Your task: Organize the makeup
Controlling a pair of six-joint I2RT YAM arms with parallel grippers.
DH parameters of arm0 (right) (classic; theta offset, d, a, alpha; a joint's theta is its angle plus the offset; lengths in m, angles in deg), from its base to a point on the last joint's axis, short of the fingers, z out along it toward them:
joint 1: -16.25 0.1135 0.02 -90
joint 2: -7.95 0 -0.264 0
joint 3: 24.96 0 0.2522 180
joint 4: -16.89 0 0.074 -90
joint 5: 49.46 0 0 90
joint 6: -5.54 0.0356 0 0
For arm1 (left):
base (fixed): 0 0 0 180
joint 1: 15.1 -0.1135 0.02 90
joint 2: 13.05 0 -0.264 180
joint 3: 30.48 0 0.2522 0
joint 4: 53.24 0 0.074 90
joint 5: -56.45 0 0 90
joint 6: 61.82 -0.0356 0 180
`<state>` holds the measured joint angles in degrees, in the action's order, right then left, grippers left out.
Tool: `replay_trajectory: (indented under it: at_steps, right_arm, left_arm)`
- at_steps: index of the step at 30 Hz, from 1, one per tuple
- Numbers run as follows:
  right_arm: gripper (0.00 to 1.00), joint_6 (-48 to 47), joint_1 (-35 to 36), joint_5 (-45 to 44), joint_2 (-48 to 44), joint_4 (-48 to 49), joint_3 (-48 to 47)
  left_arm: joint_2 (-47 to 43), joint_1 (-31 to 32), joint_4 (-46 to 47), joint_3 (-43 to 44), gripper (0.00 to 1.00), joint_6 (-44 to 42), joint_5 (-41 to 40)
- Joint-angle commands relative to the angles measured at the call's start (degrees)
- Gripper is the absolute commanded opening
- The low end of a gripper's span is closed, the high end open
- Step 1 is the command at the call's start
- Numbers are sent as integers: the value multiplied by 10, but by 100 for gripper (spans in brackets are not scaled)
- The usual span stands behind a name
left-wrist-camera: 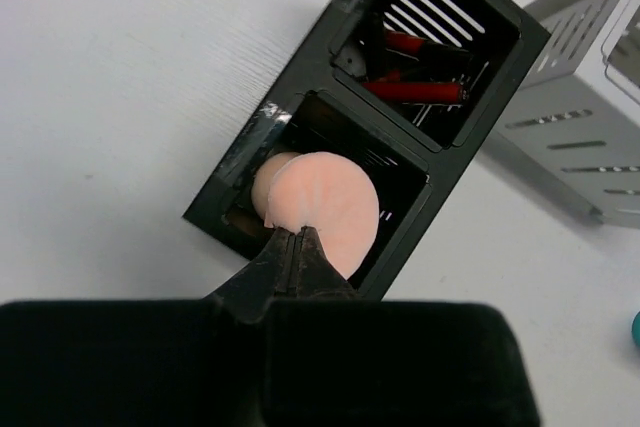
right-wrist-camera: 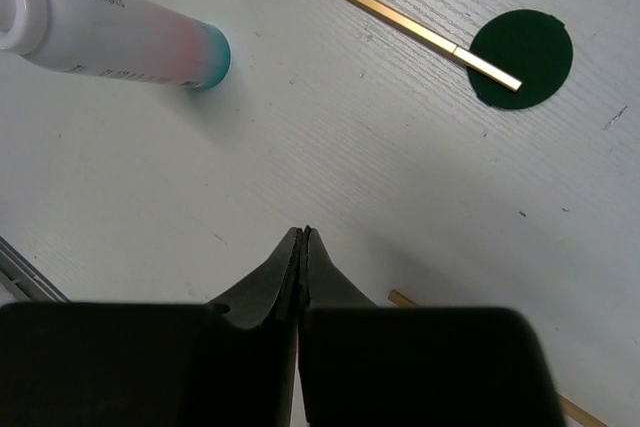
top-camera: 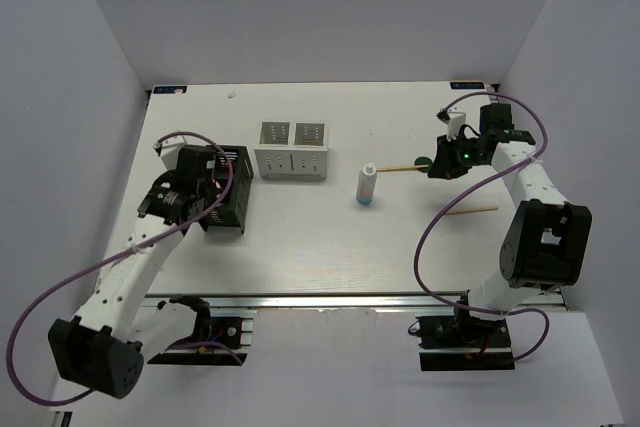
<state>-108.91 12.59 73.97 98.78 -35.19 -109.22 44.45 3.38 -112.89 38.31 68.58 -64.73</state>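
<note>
Left wrist view is showing my left gripper (left-wrist-camera: pixel 298 239) with its jaws pressed together, the tips lying against the lower edge of a pink round pad (left-wrist-camera: pixel 325 202). They are pinching it. The pad is hanging from the tips over the near compartment of the black open-frame holder (left-wrist-camera: pixel 235 162), with a second pad (left-wrist-camera: pixel 262 185) just behind it. Slim red-and-black tubes (left-wrist-camera: pixel 415 90) are lying in the far compartment, and the white two-compartment box (left-wrist-camera: pixel 575 137) is standing just beside the holder.

I am hanging my right gripper (right-wrist-camera: pixel 302 239) over the bare table (right-wrist-camera: pixel 150 177), jaws closed on nothing. Ahead of it, a thin wooden stick (right-wrist-camera: pixel 400 22) is resting with one end on a dark green disc (right-wrist-camera: pixel 535 67). The white bottle with a blue base (right-wrist-camera: pixel 100 27) is standing close to the stick's other end, and another stick (right-wrist-camera: pixel 402 299) is lying just beside my right fingers.
</note>
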Motion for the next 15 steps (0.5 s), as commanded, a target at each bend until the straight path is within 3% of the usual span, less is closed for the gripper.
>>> replay_trajectory:
  at_steps: [1, 4, 5, 6, 7, 9, 11, 15]
  right_arm:
    - [1, -3, 0, -3, -17, 20, -3]
    - [3, 1, 0, -1, -19, 24, 2]
    - [4, 3, 0, -1, -20, 24, 2]
    - [8, 2, 0, -2, -19, 23, 2]
    - [11, 0, 0, -3, -20, 24, 1]
    - [24, -9, 0, -11, -19, 23, -2]
    - [30, -10, 0, -18, -13, 26, -5]
    - [34, -4, 0, -21, 12, 27, -24]
  left_arm:
    - [36, -25, 39, 32, 0, -66, 117]
    - [83, -32, 35, 40, 1, -76, 121]
    - [87, -31, 41, 38, 8, -76, 123]
    - [90, -34, 54, 33, 17, -77, 129]
    - [90, -33, 57, 30, 37, -76, 131]
    - [93, -34, 55, 30, 52, -74, 131]
    - [93, -34, 52, 30, 59, -73, 125]
    - [83, -34, 46, 37, 61, -74, 112]
